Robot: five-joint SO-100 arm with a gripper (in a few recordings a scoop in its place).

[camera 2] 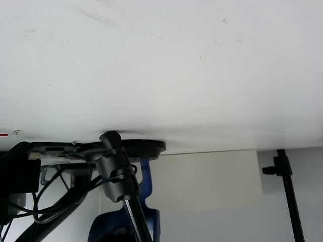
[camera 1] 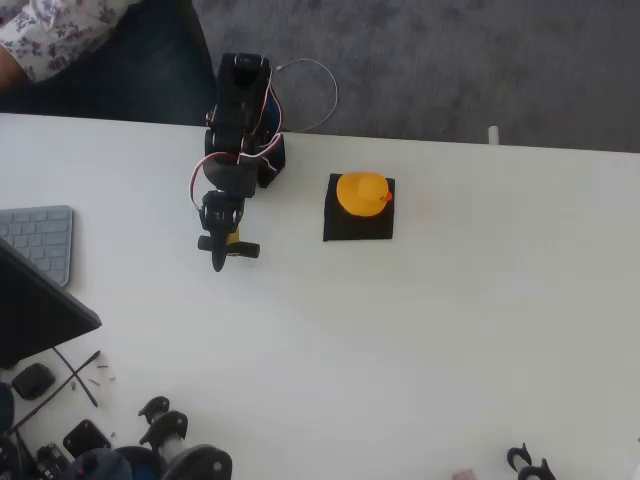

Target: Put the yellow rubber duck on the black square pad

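In the overhead view, dark tools and clamps (camera 1: 165, 440) lie scattered along the bottom edge of the white bench (camera 1: 400, 340), with a black laptop corner (camera 1: 40, 310) and a grey keyboard (camera 1: 40, 240) at the left. Higher up, the black robot arm's gripper (camera 1: 222, 250) points down the picture over bare benchtop, holding nothing; whether its jaws are parted or closed I cannot tell. Well apart to its right, the small rounded yellow rubber duck (camera 1: 362, 192) sits on the flat black square pad (camera 1: 358, 222), over the pad's upper half, red-orange beak to the right. Beyond the bench's far edge, a person's floral sleeve (camera 1: 60, 40) shows at the top left
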